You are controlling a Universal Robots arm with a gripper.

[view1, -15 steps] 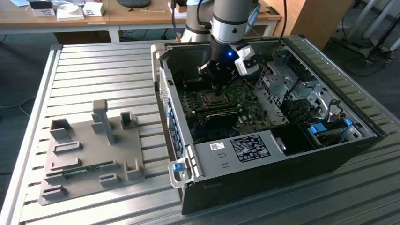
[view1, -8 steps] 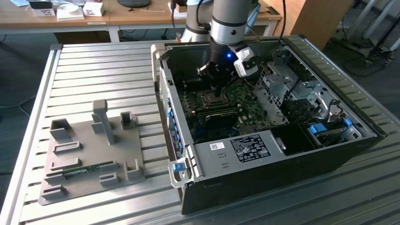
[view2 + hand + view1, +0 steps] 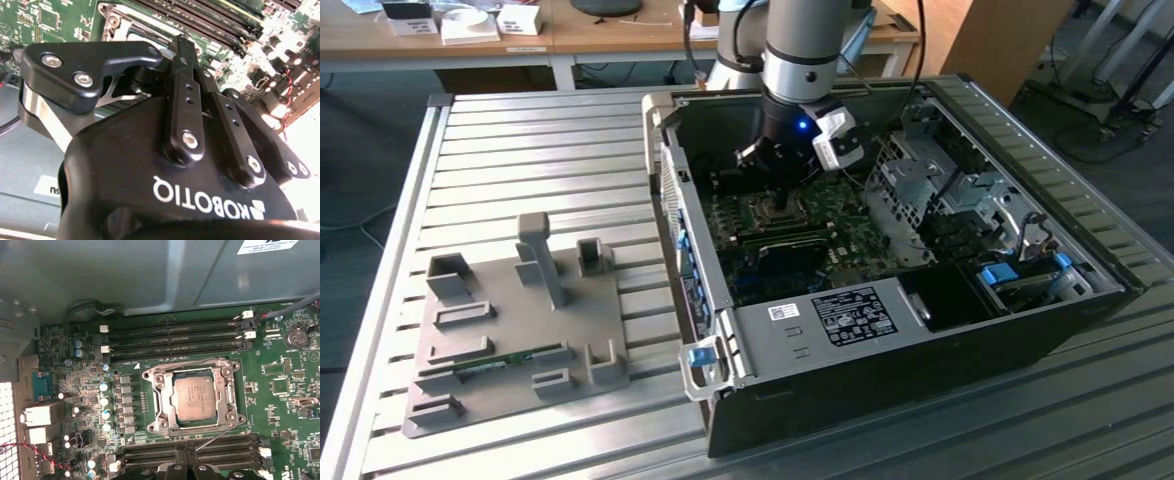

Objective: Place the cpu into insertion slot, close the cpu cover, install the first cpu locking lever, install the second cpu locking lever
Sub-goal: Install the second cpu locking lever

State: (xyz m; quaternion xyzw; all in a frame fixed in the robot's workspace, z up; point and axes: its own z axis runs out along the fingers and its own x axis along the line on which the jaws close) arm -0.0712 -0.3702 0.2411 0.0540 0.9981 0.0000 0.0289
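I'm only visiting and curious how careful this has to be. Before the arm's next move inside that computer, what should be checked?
1. cpu lying flat in the insertion slot: ok.
2. cpu cover down around the cpu: ok.
3. Wire lever latched: not ok, it sticks out at an angle.
4. Other lever latched: cannot tell.
5. gripper positioned over the slot: ok.

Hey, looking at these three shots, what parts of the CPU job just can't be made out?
- Exterior view: the insertion slot is partly hidden by the hand directly above it.
- Second wrist view: the hand's body blocks most of the motherboard; its fingertips are in view.
- First wrist view: the cpu sits under the cpu cover, and one locking lever sticks out unlatched, but whether the other is latched is unclear.
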